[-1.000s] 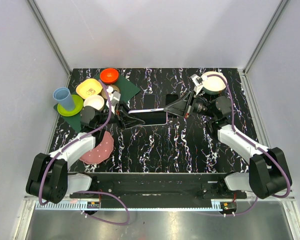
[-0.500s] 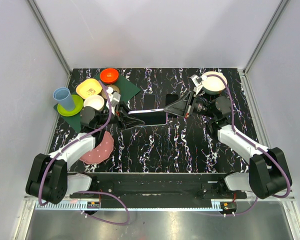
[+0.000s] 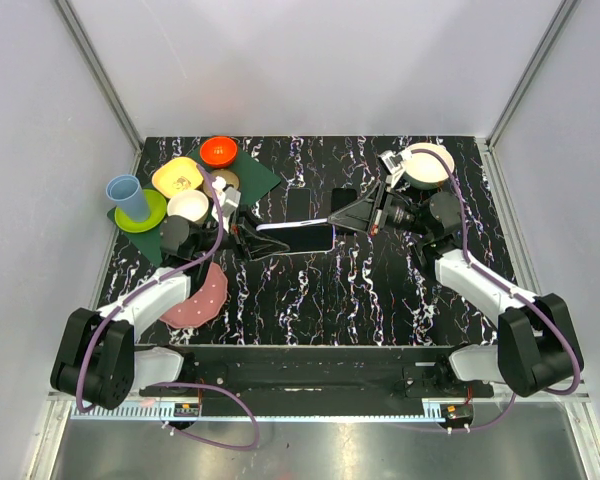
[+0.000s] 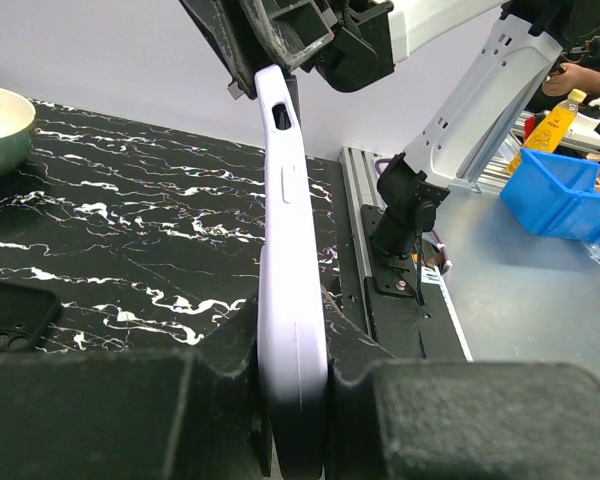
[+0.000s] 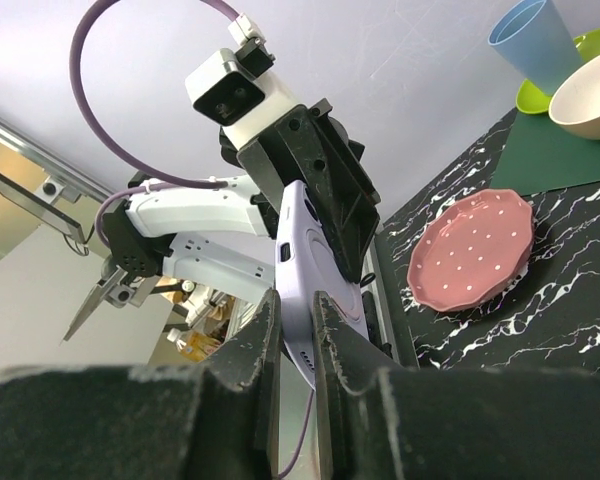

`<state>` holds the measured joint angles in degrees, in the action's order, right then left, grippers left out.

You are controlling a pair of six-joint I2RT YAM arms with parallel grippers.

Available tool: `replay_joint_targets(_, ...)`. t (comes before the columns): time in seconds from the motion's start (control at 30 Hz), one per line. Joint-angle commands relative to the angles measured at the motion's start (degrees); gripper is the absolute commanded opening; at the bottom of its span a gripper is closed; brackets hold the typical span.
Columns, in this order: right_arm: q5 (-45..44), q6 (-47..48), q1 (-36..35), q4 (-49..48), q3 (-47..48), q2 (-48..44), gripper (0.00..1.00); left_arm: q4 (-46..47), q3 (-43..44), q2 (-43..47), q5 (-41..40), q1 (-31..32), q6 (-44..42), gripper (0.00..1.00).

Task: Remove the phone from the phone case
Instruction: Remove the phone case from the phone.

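**A:** Where is the case right now?

**B:** The lilac phone case (image 3: 290,227) is in the air over the middle of the table (image 3: 380,290), stretched between my two grippers. My left gripper (image 3: 248,238) has one end and my right gripper (image 3: 338,218) has the other.

**A:** Are both really clamped on it?

**B:** Yes. From my left wrist, both fingers (image 4: 130,410) press against the sides of the case (image 4: 285,230), and it runs straight away from me to the other gripper. From my right wrist it's the same: the lilac shell (image 5: 310,260) is pinched between my two fingers (image 5: 235,400).

**A:** And the phone?

**B:** From above I see a dark face (image 3: 298,240) framed by the lilac rim, so the phone looks seated in the case. The wrist cameras show the case's edge with its side cutouts, and the right one also shows part of its back.

**A:** Anything close by?

**B:** A black phone case (image 3: 303,205) lies flat on the table just behind the lifted one. A pink dotted plate (image 3: 200,295) sits near my left arm. A blue cup (image 3: 128,195) and several bowls are clustered at the far left, well apart from the case.
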<state>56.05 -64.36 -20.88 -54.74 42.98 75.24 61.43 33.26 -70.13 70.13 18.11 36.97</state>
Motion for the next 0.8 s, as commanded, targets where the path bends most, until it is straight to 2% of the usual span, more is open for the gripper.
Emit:
replay_joint_targets(0.0, -4.1, -2.2, 0.2, 0.9, 0.9, 1.6, 0.0, 10.5, 0.4, 3.0, 6.0, 1.8, -2.2, 0.0)
replay_joint_targets(0.27, -3.9, -2.4, 0.3, 1.2, 1.1, 2.5, 0.0, 14.2, 0.1, 2.5, 6.6, 2.0, -0.2, 0.0)
replay_joint_targets(0.47, -5.4, 1.1, 0.2, 6.2, 2.0, 2.8, 0.0, 18.8, -0.4, 2.0, 7.3, 2.3, 2.6, 0.0)
replay_joint_targets(0.77, -5.3, 3.2, 0.1, 7.1, 2.2, 2.0, 0.0, 18.9, -0.6, 1.7, 6.9, 2.3, 2.3, 0.0)
